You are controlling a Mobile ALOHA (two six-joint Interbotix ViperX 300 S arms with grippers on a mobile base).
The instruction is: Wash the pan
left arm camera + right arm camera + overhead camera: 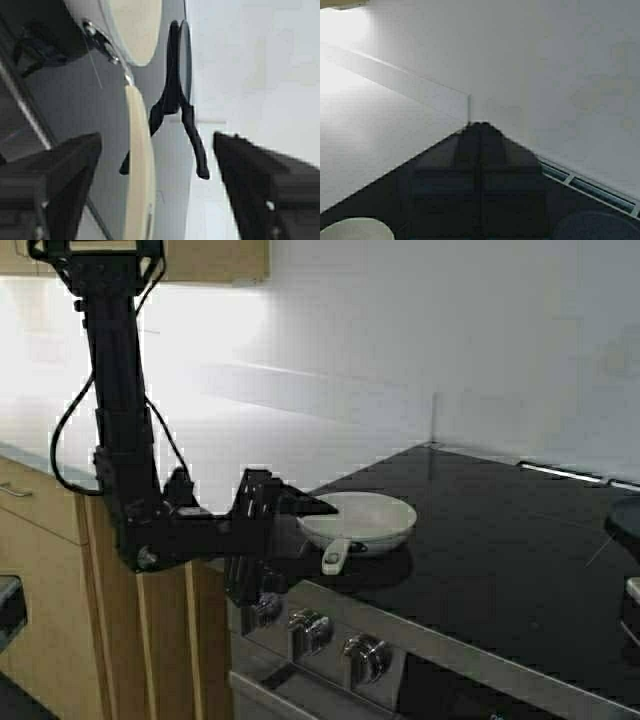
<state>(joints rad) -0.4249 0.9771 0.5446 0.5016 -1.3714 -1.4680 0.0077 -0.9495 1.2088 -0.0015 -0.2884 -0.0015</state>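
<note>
The cream pan (362, 520) sits on the black stovetop (500, 560) near its front left corner, with its short handle (336, 558) pointing toward the stove front. My left gripper (312, 508) is open at the pan's left rim, just above the handle. In the left wrist view the cream handle (140, 170) runs between the two spread fingers of my left gripper (157, 145), nearer one finger (65, 170) and touching neither. My right gripper (480, 125) is shut and empty, pointing at the wall corner behind the stove; a sliver of the pan (355, 231) shows below it.
Stove knobs (310, 628) line the front panel below the pan. A dark round object (626, 518) sits at the stovetop's right edge. A white counter (250, 440) and wooden cabinets (40, 520) lie to the left. The wall is close behind.
</note>
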